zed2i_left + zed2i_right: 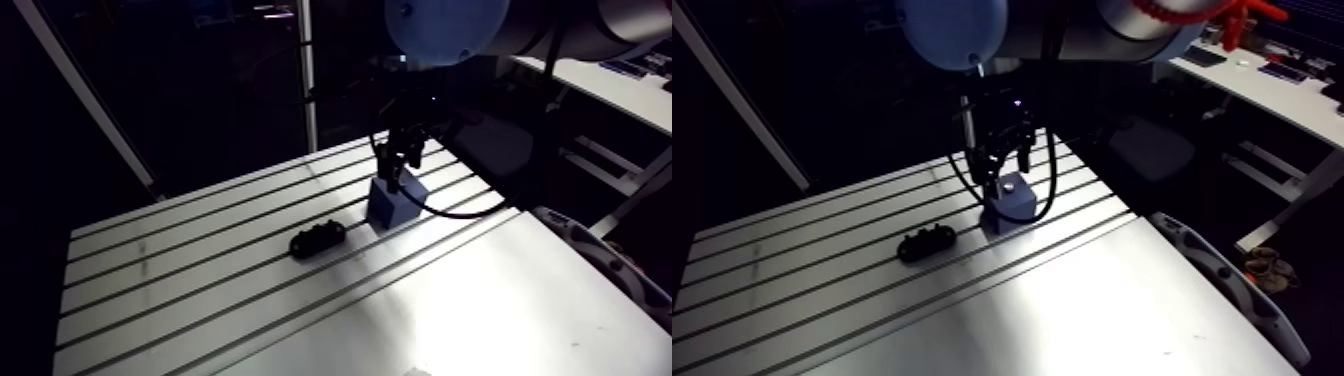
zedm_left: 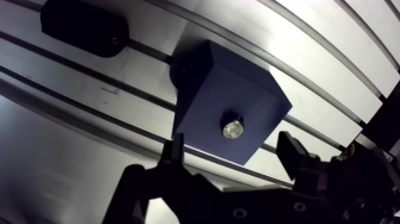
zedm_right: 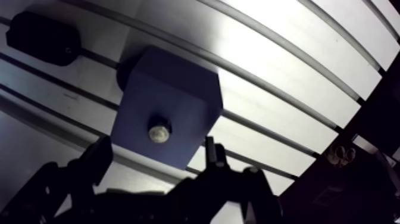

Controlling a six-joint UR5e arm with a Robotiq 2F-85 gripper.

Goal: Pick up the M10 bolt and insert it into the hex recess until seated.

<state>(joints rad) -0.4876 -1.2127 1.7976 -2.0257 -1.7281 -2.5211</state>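
A blue block [image 2: 205,83] stands on the slotted aluminium table [image 1: 200,300]. The bolt [image 2: 233,128] sits upright in the recess in the block's top face, only its round metal end showing. In the wrist view my gripper [image 2: 232,146] hangs just above the block, open, with one finger on each side of the bolt and neither touching it. In the arm view the gripper [image 1: 397,165] comes down onto the block's [image 1: 388,210] top.
A black oblong holder [image 1: 318,239] lies along a table slot a short way left of the block, and it shows in the wrist view beyond the block's far corner. The table's right edge [image 1: 560,240] runs close behind the arm.
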